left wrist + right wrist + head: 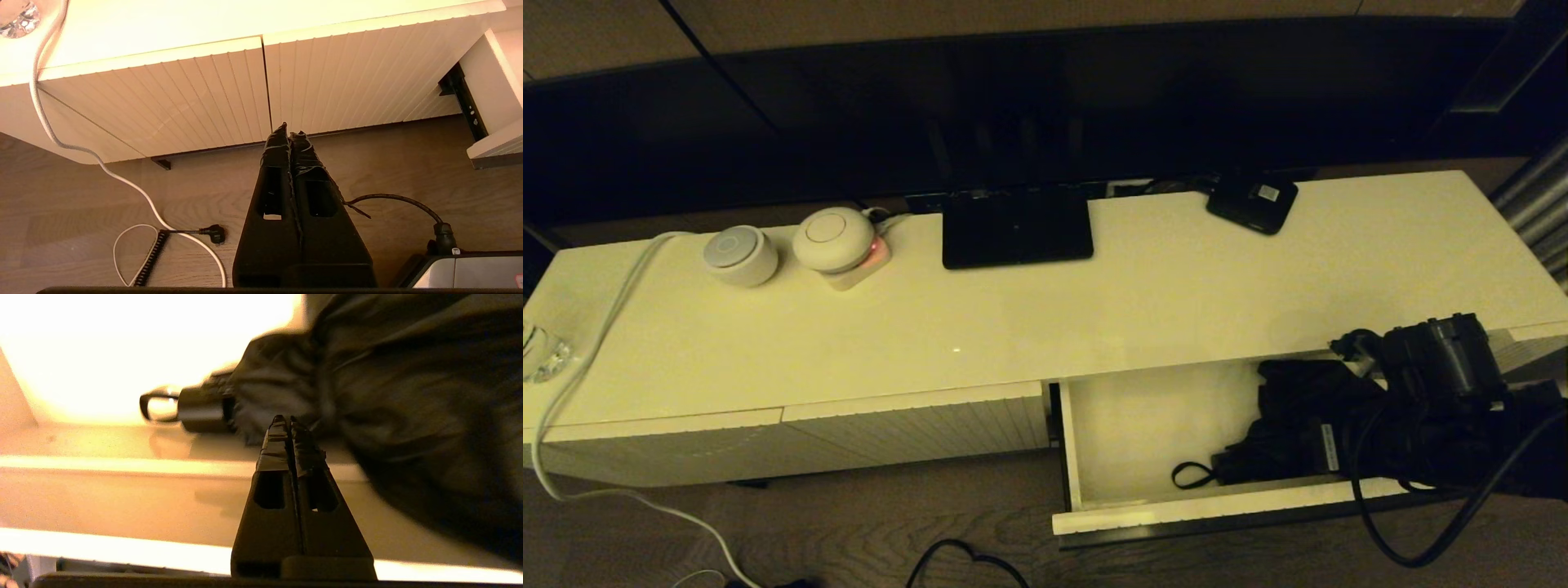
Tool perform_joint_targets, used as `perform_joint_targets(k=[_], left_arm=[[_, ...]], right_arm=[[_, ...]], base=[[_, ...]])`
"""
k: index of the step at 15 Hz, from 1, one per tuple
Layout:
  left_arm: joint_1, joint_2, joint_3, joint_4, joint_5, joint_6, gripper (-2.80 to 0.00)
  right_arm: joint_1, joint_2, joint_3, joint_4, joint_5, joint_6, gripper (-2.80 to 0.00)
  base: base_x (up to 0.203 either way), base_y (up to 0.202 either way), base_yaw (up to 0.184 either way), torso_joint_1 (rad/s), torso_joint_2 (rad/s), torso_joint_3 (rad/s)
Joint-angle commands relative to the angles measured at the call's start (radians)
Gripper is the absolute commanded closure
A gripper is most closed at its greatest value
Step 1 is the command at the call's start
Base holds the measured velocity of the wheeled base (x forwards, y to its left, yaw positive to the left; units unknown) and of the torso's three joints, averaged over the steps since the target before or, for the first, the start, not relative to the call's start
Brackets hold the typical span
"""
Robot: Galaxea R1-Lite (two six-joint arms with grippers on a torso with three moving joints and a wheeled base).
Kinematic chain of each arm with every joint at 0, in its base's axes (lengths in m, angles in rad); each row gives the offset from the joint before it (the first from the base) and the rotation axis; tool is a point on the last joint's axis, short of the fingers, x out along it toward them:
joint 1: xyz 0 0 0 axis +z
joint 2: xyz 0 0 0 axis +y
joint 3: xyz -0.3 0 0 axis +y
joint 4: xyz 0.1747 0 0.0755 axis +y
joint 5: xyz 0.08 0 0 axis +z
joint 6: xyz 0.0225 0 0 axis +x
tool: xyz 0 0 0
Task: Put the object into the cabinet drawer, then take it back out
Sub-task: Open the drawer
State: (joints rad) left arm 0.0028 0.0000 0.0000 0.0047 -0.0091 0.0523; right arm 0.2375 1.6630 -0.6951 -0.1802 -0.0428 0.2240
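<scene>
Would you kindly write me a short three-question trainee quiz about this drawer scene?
1. True or false: the umbrella lies inside the open drawer.
2. Which is nearest the drawer's open left part: A) the canopy, B) the wrist loop, C) the right gripper?
3. How do the left gripper fingers stand, and is anything between them?

Key: 1 true. 2 B. 3 Pressed together, nothing between them, above the floor before the closed cabinet fronts.

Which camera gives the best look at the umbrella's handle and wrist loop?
The right wrist view: the umbrella fills it, handle and loop plainly outlined against the pale drawer. The head view shows it smaller, partly behind the right arm. The left wrist view misses it entirely.
</scene>
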Motion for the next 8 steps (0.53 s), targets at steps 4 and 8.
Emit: perform_joint_targets(k=[4, 8], left_arm=[[0.0, 0.0, 0.003, 0.0, 0.0, 0.001, 0.0], [0.0, 0.0, 0.003, 0.0, 0.0, 0.0, 0.0]], right_arm=[[0.032, 0.001, 0.008, 0.074, -0.003, -0.012, 0.0], [0.031, -0.003, 0.009, 0.133, -0.005, -0.049, 0.0]], base=[[0.0, 0.0, 0.0, 0.0, 0.0, 0.0], [0.0, 0.0, 0.0, 0.0, 0.0, 0.0]])
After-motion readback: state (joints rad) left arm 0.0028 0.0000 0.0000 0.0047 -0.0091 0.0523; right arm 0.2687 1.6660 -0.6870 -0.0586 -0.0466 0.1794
